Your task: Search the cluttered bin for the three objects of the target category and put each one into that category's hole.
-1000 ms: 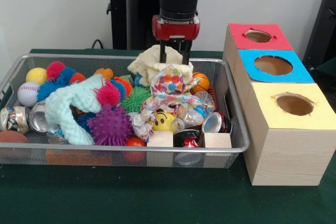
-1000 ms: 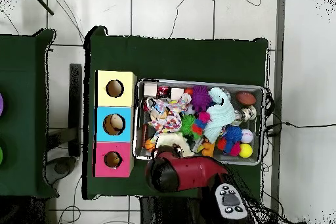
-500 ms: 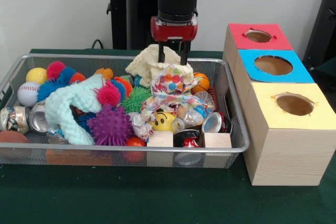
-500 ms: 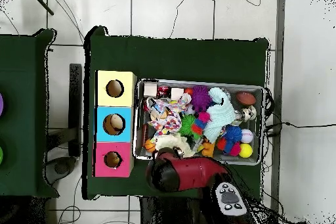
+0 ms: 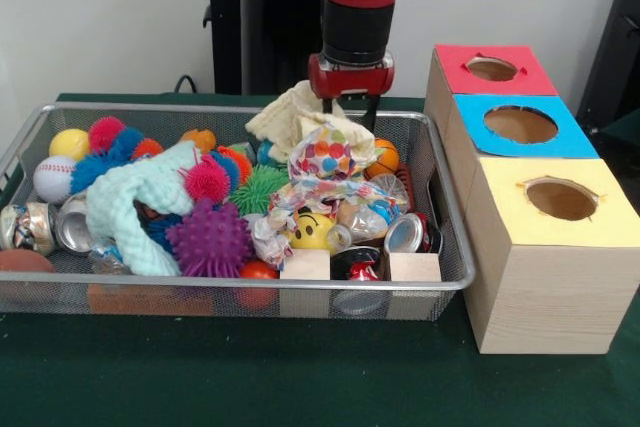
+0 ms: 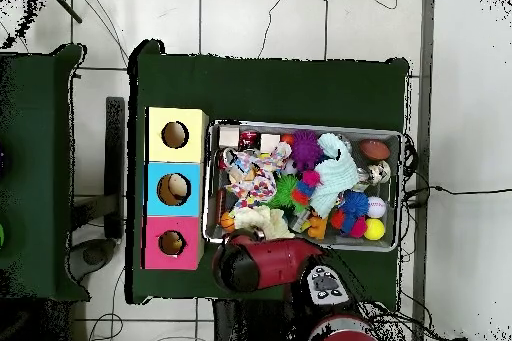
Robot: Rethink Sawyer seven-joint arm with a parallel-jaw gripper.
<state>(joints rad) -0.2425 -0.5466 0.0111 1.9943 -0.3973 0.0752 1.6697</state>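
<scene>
Here we find the cream cloth [image 5: 300,112] at the far side of the wire bin [image 5: 440,212], its top corner close to the open claw of the gripper [image 5: 350,105], which lowers toward it from above. In the front view the cloth lies as a crumpled sheet, its long axis running from the lower left up to the right where the open gripper is, and its lower folds touch the polka-dot cloth [image 5: 330,159] just in front. In the overhead view the arm covers the gripper, so we see only a pale patch of the cream cloth [image 6: 256,219] at the bin's edge nearest the robot's base, and we cannot see the open claw from there. That view does show the hole of each box straight on: yellow box [image 6: 176,134], blue box [image 6: 175,189], red box [image 6: 172,243], in a row touching the bin's side. In the front view these boxes stand right of the bin. The purple spiky ball [image 5: 208,239] lies near the front rail, well apart from the cloth.
</scene>
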